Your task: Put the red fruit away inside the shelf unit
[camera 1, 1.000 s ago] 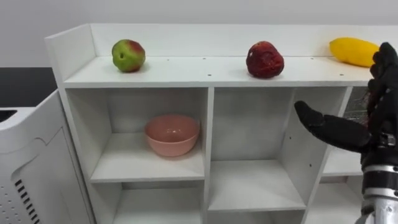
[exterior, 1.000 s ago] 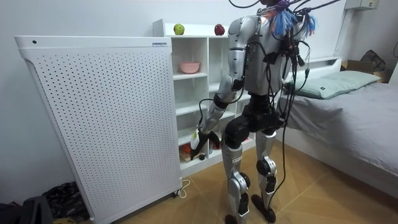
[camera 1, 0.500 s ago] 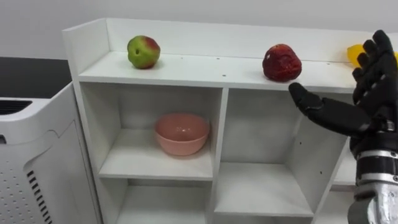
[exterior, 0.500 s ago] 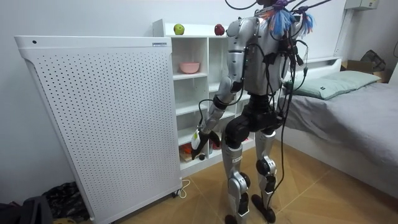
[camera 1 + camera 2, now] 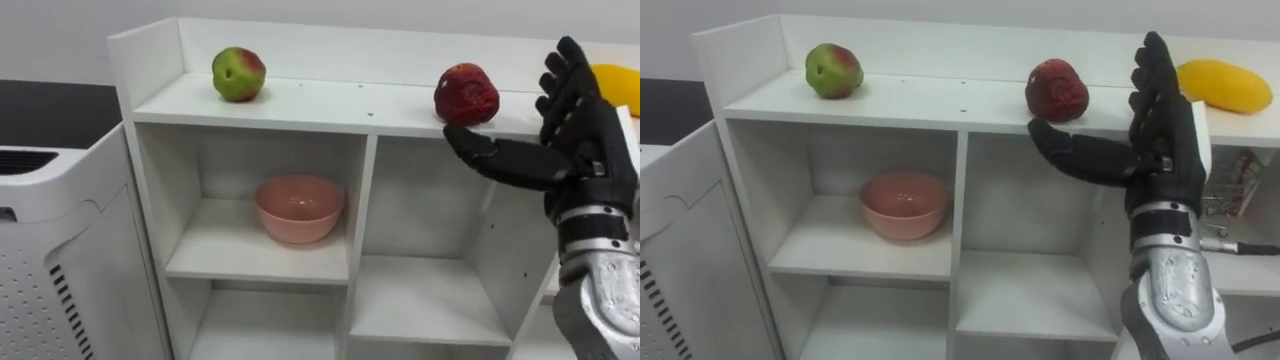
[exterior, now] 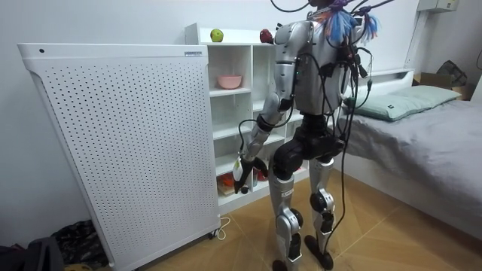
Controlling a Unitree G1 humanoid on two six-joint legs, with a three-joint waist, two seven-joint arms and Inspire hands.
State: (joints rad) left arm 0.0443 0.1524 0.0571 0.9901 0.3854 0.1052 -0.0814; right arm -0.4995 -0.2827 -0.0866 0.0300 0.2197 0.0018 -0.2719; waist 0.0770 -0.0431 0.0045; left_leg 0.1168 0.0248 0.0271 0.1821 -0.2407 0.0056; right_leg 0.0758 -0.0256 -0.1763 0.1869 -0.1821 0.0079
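Red fruit (image 5: 466, 95) sits on the closet's top surface (image 5: 300, 100), right of its middle. The right hand (image 5: 588, 135), empty, with fingers straight and apart, is held up just right of it, thumb pointing toward it. The left hand (image 6: 247, 165) hangs low, much farther.

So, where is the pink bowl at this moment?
The pink bowl sits in the upper left compartment of the white closet, below the green apple on the top board, left of the raised right hand.
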